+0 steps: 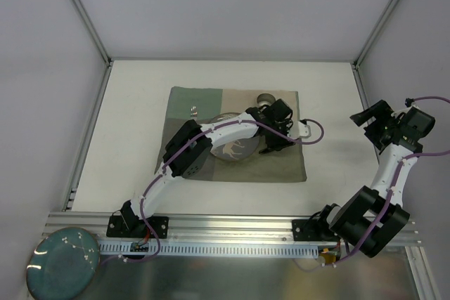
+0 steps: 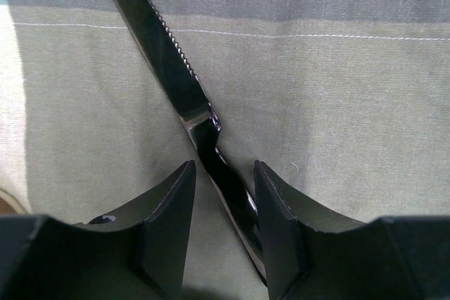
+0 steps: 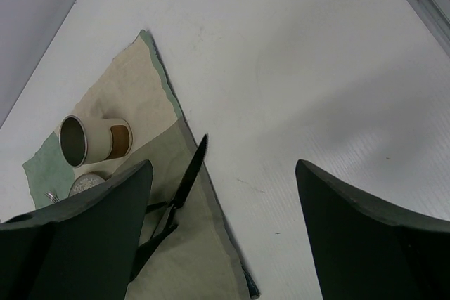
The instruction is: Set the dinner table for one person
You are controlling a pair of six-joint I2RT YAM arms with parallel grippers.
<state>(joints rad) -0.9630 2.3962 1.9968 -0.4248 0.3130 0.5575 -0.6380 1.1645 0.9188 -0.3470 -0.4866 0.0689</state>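
Note:
The white dinner table [image 1: 140, 103] carries a green-and-beige cloth mat [image 1: 281, 166]. A dark knife [image 2: 176, 68] lies on the mat near its right edge, serrated blade pointing away. My left gripper [image 2: 223, 166] is low over the mat [image 2: 337, 103] with its jaws open on either side of the knife's handle, which lies close to the right finger [image 2: 278, 223]. In the top view this gripper [image 1: 280, 138] is at the mat's right side. My right gripper [image 3: 221, 173] is open and empty above bare table [image 3: 295, 68]; it also shows at the right in the top view [image 1: 369, 119].
A clear plate [image 1: 235, 147] lies on the mat under the left arm. A cream cup with a brown band [image 3: 88, 140] stands at the mat's far edge, and a fork [image 1: 193, 110] lies at the far left. A teal plate [image 1: 62, 263] sits off the table's near left corner.

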